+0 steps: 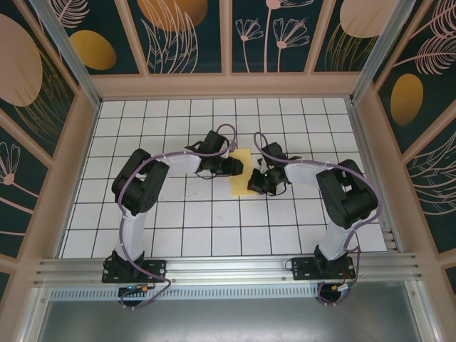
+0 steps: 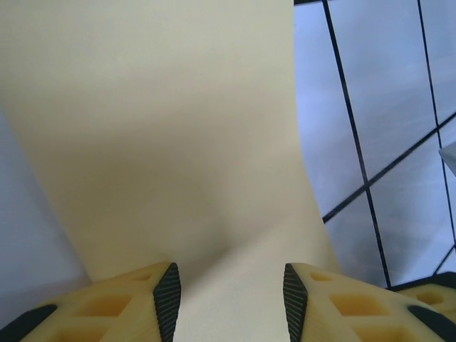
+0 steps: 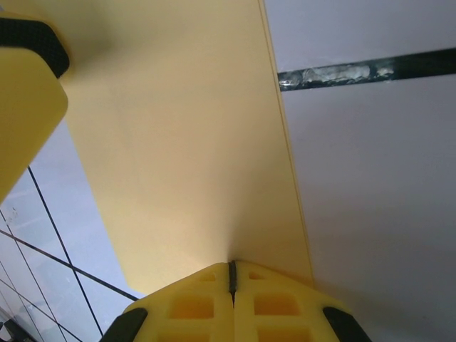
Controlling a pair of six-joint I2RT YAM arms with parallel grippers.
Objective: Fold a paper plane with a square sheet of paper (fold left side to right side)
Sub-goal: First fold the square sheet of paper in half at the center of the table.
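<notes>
Where the overhead camera looks down, the yellow sheet of paper (image 1: pixel 240 175) lies on the white grid table (image 1: pixel 178 214) between the left gripper (image 1: pixel 235 167) and the right gripper (image 1: pixel 255 182). Left wrist: its jaws stand released, apart over the bowed sheet. Right wrist: its fingers are clenched together, pinching the sheet's near edge.

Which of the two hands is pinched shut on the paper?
The right hand: its fingers meet on the edge of the paper, while the left hand has its fingers apart.

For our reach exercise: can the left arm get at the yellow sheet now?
Probably yes: the left gripper sits open at the square sheet of paper, nothing between; the right gripper pinches another edge.
</notes>
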